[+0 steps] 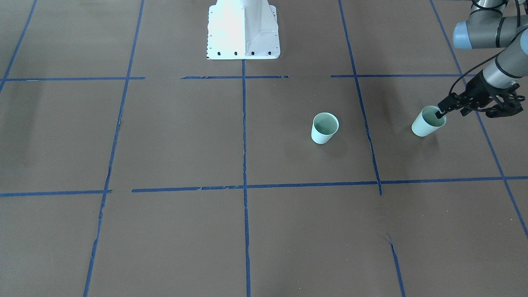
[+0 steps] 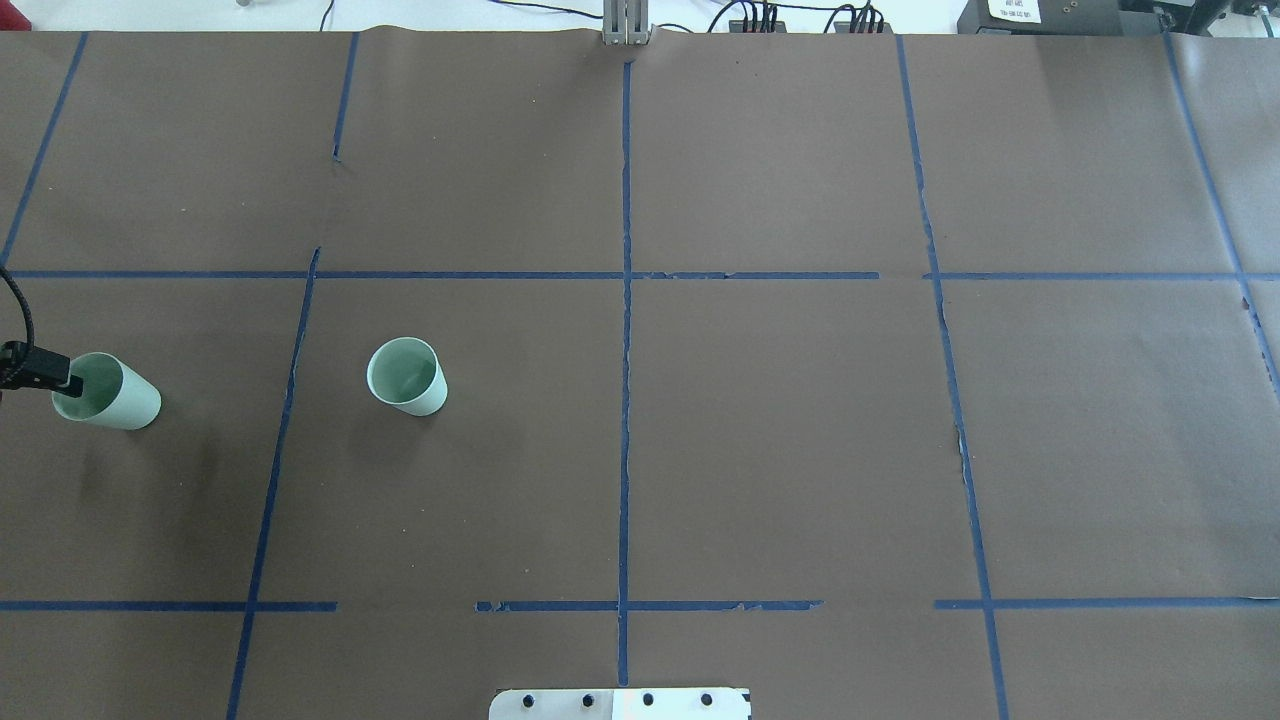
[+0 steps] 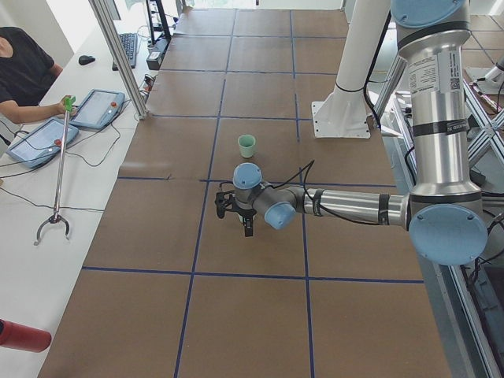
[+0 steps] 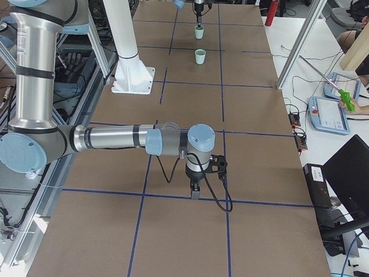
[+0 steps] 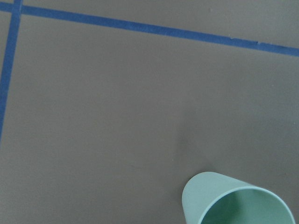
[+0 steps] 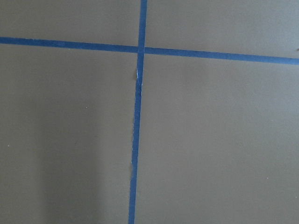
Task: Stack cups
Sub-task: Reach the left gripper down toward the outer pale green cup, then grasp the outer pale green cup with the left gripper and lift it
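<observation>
Two pale mint-green cups are on the brown table. One cup (image 1: 324, 128) (image 2: 406, 376) stands upright and free near the middle. My left gripper (image 1: 440, 114) (image 2: 62, 381) is open at the rim of the other cup (image 1: 427, 122) (image 2: 108, 392), with one finger inside it. That cup stands on the table. Its rim shows at the bottom of the left wrist view (image 5: 238, 201). Both cups show far off in the exterior right view, the free one (image 4: 200, 56) and the other one (image 4: 199, 32). My right gripper (image 4: 196, 188) hovers low over the table far from both cups; it is open.
Blue tape lines (image 2: 625, 400) divide the brown paper into squares. The robot's white base (image 1: 243, 31) stands at the table's edge. An operator's bench with tablets (image 3: 47, 134) and a reach tool runs along the far side.
</observation>
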Tool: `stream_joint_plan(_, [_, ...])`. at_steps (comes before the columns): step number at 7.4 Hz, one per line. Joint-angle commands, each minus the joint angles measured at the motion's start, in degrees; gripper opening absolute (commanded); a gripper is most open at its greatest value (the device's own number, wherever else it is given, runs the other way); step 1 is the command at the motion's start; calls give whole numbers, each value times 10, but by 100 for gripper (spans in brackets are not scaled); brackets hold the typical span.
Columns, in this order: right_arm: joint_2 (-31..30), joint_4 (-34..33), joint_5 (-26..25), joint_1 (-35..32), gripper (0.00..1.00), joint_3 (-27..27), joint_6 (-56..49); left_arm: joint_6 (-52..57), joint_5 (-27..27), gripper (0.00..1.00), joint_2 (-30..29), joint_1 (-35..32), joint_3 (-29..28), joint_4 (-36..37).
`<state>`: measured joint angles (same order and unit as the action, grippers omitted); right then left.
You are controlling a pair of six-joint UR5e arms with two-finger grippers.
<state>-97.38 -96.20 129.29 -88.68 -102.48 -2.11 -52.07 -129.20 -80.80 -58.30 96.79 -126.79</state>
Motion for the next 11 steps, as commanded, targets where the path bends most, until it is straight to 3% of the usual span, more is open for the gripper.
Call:
stream_joint_plan(1, [0, 0, 0, 0, 100, 0, 0, -4, 1, 100, -4, 20, -5, -6])
stream_joint_plan(2, [0, 0, 0, 0, 100, 0, 0, -5, 1, 87, -6, 26, -6, -5])
stream_joint_plan(4, [0, 0, 0, 0, 100, 0, 0, -4, 1, 2, -7, 26, -5, -6])
stream_joint_plan(7, [0, 0, 0, 0, 100, 0, 0, -69, 0, 0, -15, 24, 16, -3])
stream_joint_plan(8, [0, 0, 0, 0, 100, 0, 0, -72, -4, 0, -15, 20, 47, 21])
stream_joint_plan(11, [0, 0, 0, 0, 100, -1, 0, -65, -15, 0, -28, 5, 208, 245])
